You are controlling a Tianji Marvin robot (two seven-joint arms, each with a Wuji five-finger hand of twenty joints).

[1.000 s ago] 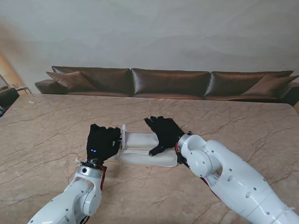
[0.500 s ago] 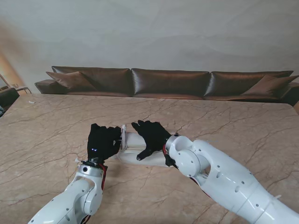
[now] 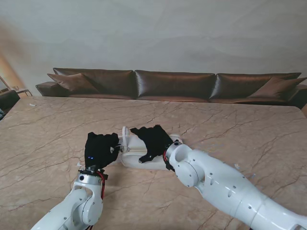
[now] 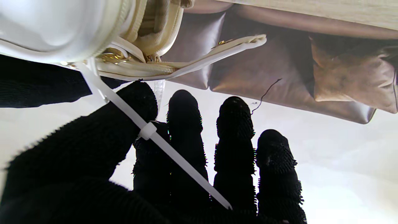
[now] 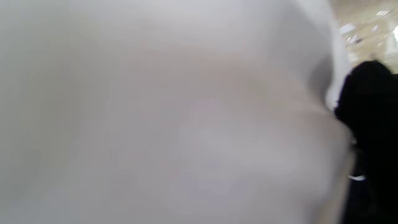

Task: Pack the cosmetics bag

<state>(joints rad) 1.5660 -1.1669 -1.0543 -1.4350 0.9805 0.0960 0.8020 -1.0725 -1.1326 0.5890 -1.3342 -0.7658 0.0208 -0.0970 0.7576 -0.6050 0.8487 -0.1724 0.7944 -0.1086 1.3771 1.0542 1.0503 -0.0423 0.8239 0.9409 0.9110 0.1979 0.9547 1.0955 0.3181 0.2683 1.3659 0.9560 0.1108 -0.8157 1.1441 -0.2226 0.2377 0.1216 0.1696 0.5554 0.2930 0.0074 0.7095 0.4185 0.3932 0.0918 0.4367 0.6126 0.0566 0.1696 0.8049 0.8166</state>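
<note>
On the marble desk (image 3: 48, 129), my left hand (image 3: 100, 149) pinches the white zip tie (image 4: 174, 155) at the cream cosmetics bag (image 3: 132, 143), its fingers (image 4: 183, 124) closed on it; my right hand (image 3: 151, 140) presses flat on the bag, gripping nothing; a brown sofa (image 3: 172, 85) stands beyond.

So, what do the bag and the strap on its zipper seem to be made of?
The cosmetics bag looks like smooth cream faux leather or coated fabric, since it shows a soft sheen. The strap on its zipper pull looks like a white plastic cable tie, stiff, with a small locking head. The pull itself looks like gold-toned metal.
</note>
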